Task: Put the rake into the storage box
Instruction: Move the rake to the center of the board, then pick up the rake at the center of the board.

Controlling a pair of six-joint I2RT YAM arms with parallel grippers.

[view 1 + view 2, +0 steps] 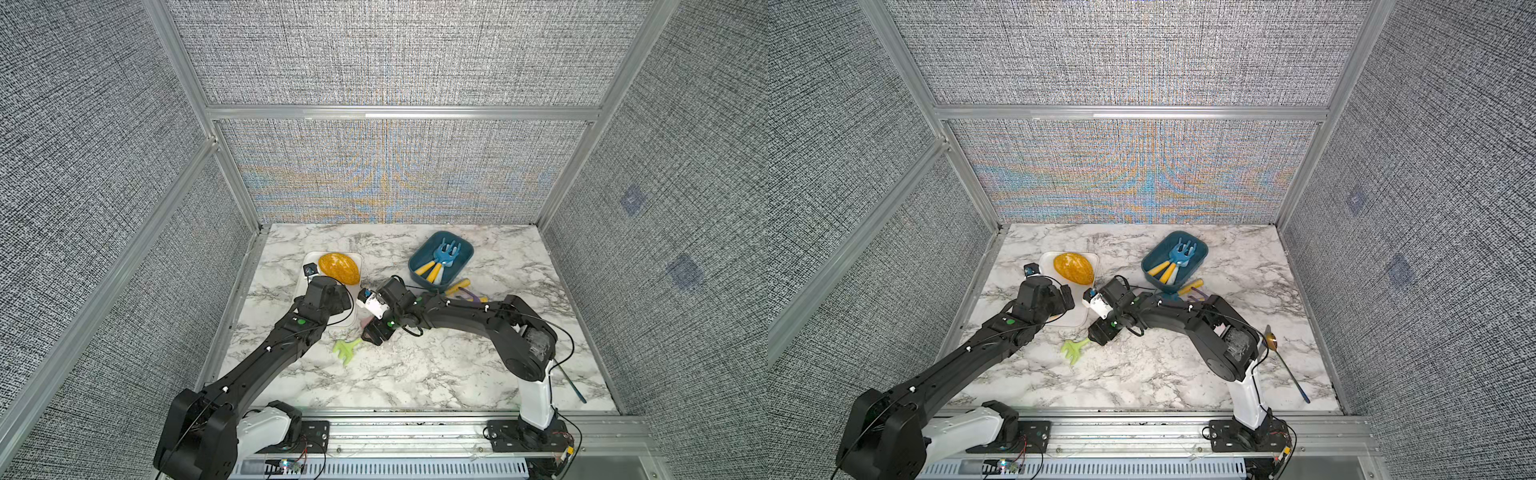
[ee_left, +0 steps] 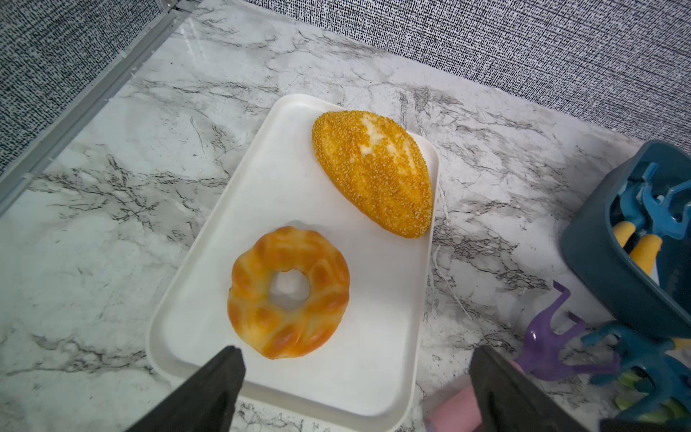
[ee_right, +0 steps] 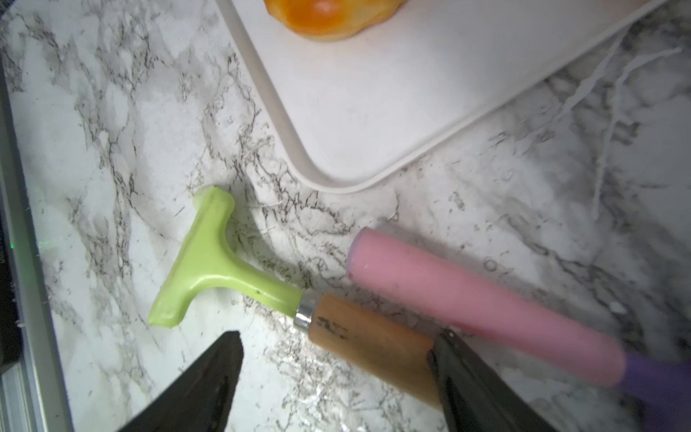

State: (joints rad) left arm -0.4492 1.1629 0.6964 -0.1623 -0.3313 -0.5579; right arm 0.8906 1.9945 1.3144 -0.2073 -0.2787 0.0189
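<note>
Marble surface (image 1: 415, 374) inside grey fabric walls, shown from above and from both wrists.

Green rake (image 1: 348, 349) (image 1: 1076, 350) (image 3: 202, 262) flat on the surface, just beside the near corner of the white tray (image 3: 374, 112) and well apart from the storage box (image 1: 430, 246) (image 1: 1165, 249), not yet inside it. Prongs facing down, wooden handle pointing back toward the right arm.

Right claw (image 3: 336, 336) low over the rake, fingers spread, the wooden handle between them and close against one finger; contact impossible to tell. Nothing pinched. A pink-handled tool (image 3: 467, 295) alongside the rake's handle.

Left claw (image 2: 357, 351) spread wide and empty, hovering above the white tray (image 2: 261, 187). On that tray, a ring-shaped bread (image 2: 288, 291) and a seeded loaf (image 2: 374, 172), apart from each other.

Storage box (image 2: 598, 269) dark teal, toward the back right of the surface, holding blue rakes (image 1: 446, 253) with yellow handles. Just outside its near wall, a purple rake head (image 2: 549, 344) and another blue rake (image 2: 643, 359).
</note>
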